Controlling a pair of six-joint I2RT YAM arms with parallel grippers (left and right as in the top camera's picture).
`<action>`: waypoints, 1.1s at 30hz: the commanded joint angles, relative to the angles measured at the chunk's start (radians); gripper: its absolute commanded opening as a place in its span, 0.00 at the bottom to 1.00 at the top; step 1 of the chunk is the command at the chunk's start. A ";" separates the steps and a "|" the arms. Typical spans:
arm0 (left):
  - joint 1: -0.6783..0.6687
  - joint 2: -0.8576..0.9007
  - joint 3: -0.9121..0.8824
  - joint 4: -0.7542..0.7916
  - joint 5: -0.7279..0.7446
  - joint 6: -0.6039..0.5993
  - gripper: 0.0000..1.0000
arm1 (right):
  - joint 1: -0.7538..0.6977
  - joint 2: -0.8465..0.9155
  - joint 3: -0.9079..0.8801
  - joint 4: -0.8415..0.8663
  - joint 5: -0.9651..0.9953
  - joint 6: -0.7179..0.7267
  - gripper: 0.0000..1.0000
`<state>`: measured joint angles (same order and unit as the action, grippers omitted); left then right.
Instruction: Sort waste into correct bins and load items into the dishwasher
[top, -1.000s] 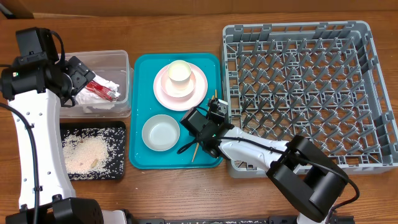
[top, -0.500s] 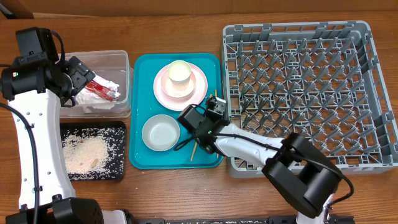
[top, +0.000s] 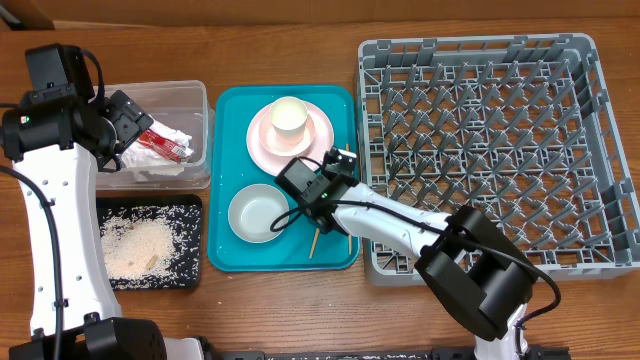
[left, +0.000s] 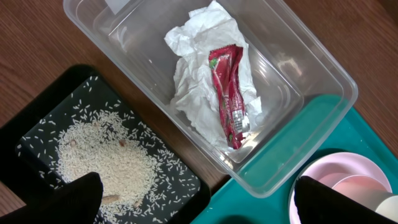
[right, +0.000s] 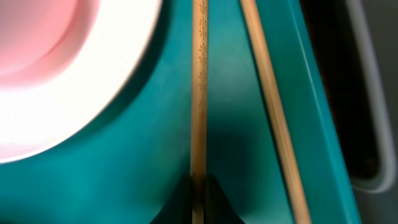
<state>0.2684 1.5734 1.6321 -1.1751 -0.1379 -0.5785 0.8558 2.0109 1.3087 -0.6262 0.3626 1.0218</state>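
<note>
At the far left your left hand (top: 128, 128) hangs over the clear tub (left: 311, 68) with its jaws spread wide and nothing in them; the napkin (left: 193, 74) and red sauce packet (left: 229, 93) lie inside, and the rice (left: 106, 155) sits in the black tray (left: 37, 118) beside it, so leave that side alone; on the teal tray (top: 225, 110) the pink plate (top: 262, 145) lies just left of the two chopsticks; your right hand (right: 199, 190) is pinched fully shut on one chopstick (right: 199, 93), while the other chopstick (right: 273, 112) lies free, close beside it; lift straight up and slowly, since a thin stick probably swivels in the grip; then carry it right to the dish rack (top: 470, 42).
</note>
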 joint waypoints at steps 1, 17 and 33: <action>0.000 0.003 0.019 0.001 0.008 -0.020 1.00 | -0.006 0.007 0.107 -0.058 0.003 -0.105 0.04; 0.000 0.003 0.019 0.001 0.008 -0.020 1.00 | -0.084 -0.138 0.200 -0.217 0.003 -0.298 0.04; 0.000 0.003 0.019 0.001 0.008 -0.020 1.00 | -0.294 -0.266 0.186 -0.275 -0.013 -0.632 0.04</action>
<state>0.2684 1.5734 1.6321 -1.1751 -0.1379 -0.5785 0.5858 1.7596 1.4849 -0.9035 0.3550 0.4854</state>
